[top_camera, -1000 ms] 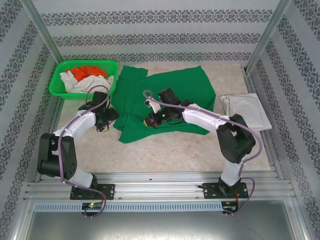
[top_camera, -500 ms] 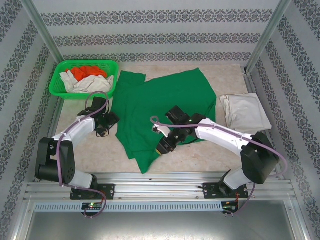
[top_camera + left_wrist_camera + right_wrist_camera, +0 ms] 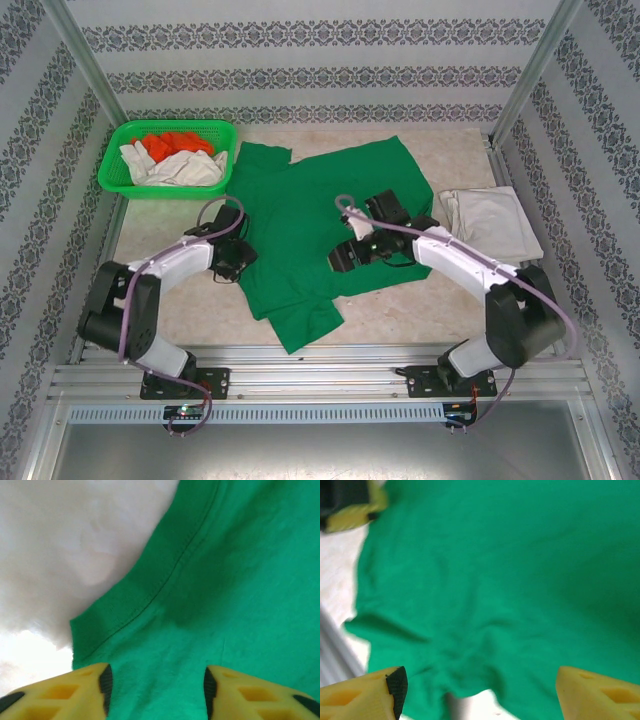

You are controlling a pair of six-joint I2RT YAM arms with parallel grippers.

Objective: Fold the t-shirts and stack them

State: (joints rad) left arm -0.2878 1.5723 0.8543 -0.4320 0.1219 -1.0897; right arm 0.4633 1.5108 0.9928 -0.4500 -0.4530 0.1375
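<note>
step in hand, as we judge it: flattening the dark green t-shirt (image 3: 320, 200) ahead of its first fold. it lies opened out in the middle of the worktop (image 3: 400, 310). one flap trails toward the near edge, and the near part has shallow wrinkles.

left claw (image 3: 157, 680) — fingers spread, nothing pinched. it is low at the shirt's left margin, with the stitched hem (image 3: 150, 595) just ahead and bare worktop beyond.

right claw (image 3: 479, 680) — also spread and empty. it hovers over the near-middle of the cloth, and the bunched wrinkles lie ahead of its fingers.

arm pose, overhead view: both forearms reach in toward the shirt from either side. the left elbow is out to the left and the right elbow is toward the near right corner. both wrists tip down.

how to do it well (our judgement):
- pinch the edge at two points well apart.
- draw outward evenly until the wrinkles clear.
- keep the cloth low so the rest is not dragged askew.
- then fold the sleeves in first, toward the centre line.

elsewhere: a folded off-white t-shirt (image 3: 490, 225) lies at the right of the worktop, which we take to be the stack site. an orange t-shirt (image 3: 175, 143) and more off-white cloth (image 3: 180, 168) lie in the green basket (image 3: 112, 165).
</note>
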